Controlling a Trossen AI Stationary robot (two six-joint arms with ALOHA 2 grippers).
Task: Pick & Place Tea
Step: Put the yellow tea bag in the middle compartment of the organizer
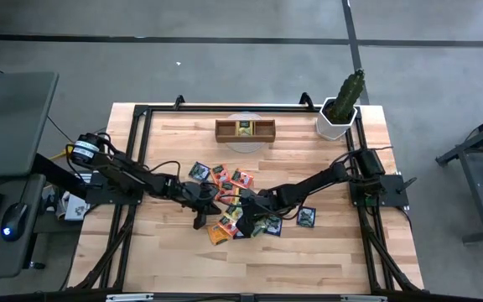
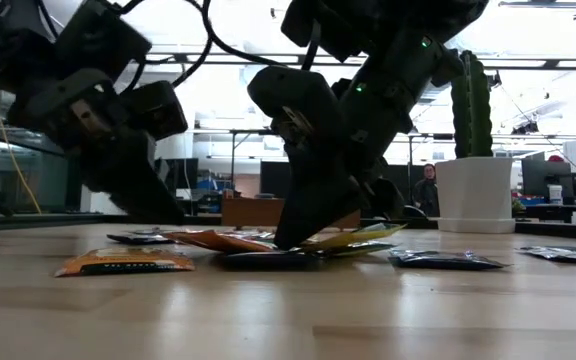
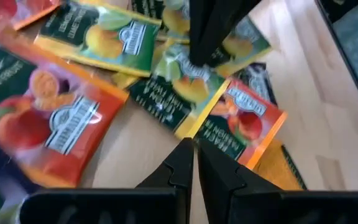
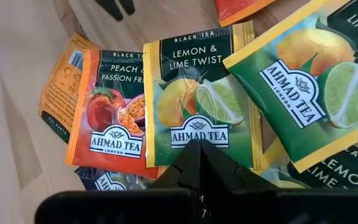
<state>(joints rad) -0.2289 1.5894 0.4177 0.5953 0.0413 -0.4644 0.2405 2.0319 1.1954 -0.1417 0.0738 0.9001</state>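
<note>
High view, desk: light wooden top with a black frame along its edges.
High view, tea: a loose heap of orange, yellow-green and dark sachets at mid-desk, overlapping one another; one dark sachet lies just apart on the right-arm side.
High view, wooden tray: at the far edge, well apart from the heap, with a yellow-green sachet in its middle compartment.
High view, potted cactus: white pot at the far right corner.
High view, left end effector: low at the heap's left edge.
High view, right end effector: down on the heap, near the left one.
Low view, right end effector: tip pressed onto overlapping sachets, whose edges lift around it.
Low view, left end effector: close above the desk behind an orange sachet.
Left wrist view, left end effector: fingers closed together, holding nothing, tip just beside a peach sachet.
Right wrist view, right end effector: fingers fully closed, nothing gripped, tip at the lower edge of a lemon and lime sachet.
</note>
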